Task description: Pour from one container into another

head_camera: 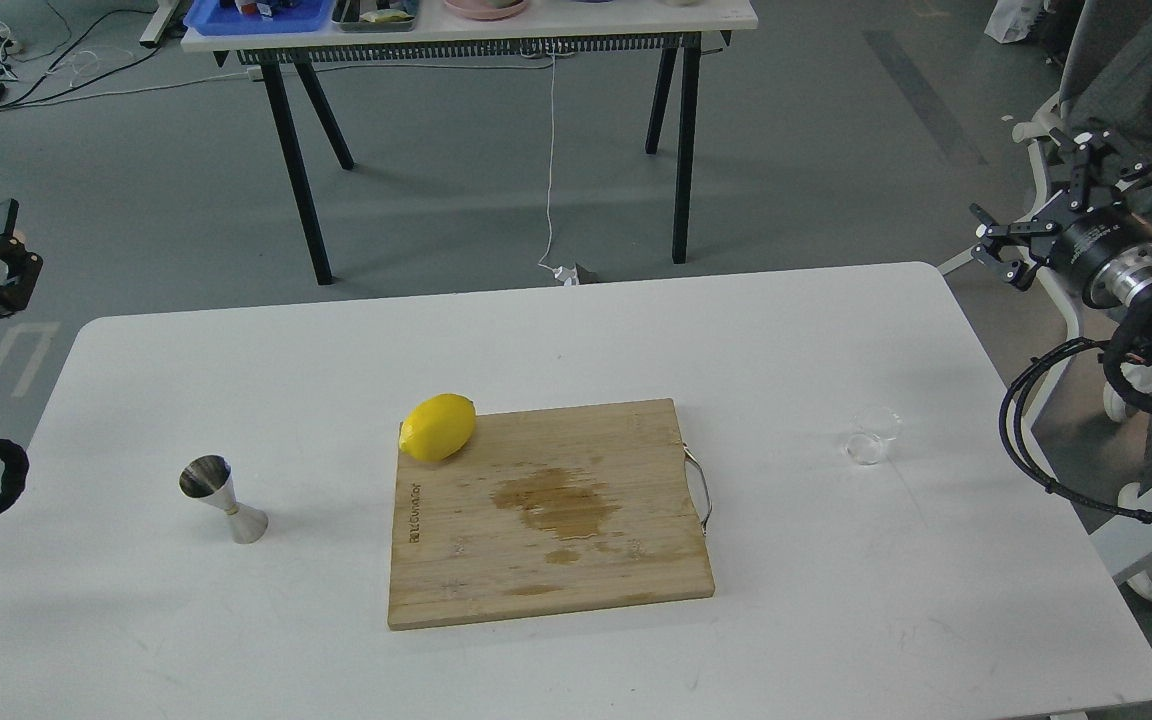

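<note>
The clear glass cup (872,436) stands upright on the white table (796,620), right of the board. At the table's left side stands the steel jigger (222,498), upright with its mouth up. My right gripper (1051,205) hangs open off the table's far right corner, well above and behind the cup, holding nothing. Beyond the table's left edge, my left gripper (11,255) is also open and empty, far up and left of the jigger.
A wooden cutting board (636,560) with a wet stain and a metal handle lies mid-table. A yellow lemon (439,427) rests at its far left corner. A second table (476,35) with trays stands behind. Black cables loop by my right arm.
</note>
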Tool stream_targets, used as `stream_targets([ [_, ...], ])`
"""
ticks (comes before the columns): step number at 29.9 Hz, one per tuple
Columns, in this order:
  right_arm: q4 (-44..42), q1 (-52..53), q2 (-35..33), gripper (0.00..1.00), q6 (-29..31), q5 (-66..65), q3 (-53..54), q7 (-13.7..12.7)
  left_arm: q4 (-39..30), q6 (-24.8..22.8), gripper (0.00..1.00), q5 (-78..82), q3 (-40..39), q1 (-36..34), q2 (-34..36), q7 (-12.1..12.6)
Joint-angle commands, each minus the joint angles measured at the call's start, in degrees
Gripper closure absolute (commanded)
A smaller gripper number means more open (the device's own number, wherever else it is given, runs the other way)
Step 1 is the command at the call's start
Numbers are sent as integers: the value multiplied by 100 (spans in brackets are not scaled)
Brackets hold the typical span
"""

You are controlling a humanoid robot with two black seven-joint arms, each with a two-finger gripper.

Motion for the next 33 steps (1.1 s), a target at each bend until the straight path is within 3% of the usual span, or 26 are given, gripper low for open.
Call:
stream_targets([
  [1,-7,-8,22,2,0,0,13,0,-9,0,0,16,1,37,17,0],
  [14,-16,1,49,2,0,0,4,0,114,0,0,16,-43,-67,96,0],
  [19,11,-8,-4,2,0,9,13,0,114,0,0,384,-16,-358,534,0],
  [27,37,-70,-13,2,0,26,276,0,-35,0,0,2939,-25,-1025,755,0],
  [33,55,-122,-4,2,0,26,285,26,-1421,0,0,5487,-8,-1061,948,0],
])
